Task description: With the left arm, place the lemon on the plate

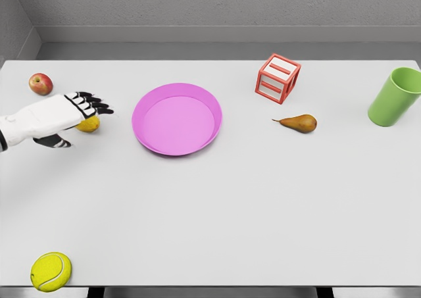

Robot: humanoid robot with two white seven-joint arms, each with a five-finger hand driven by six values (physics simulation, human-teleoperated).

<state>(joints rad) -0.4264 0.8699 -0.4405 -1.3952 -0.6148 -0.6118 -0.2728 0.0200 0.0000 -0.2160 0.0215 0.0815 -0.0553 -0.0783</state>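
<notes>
One white robot hand, the left hand (74, 114), reaches in over a white table (263, 206). Its black-tipped fingers (95, 104) spread loosely above the yellow lemon (89, 124), which peeks out beneath them on the tabletop, just left of the pink plate (176, 118). Whether they touch is unclear. No writing is readable anywhere.

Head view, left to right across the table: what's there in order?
Apple → tennis ball → left hand over the lemon → pink plate → red cube → pear → green cup.
</notes>
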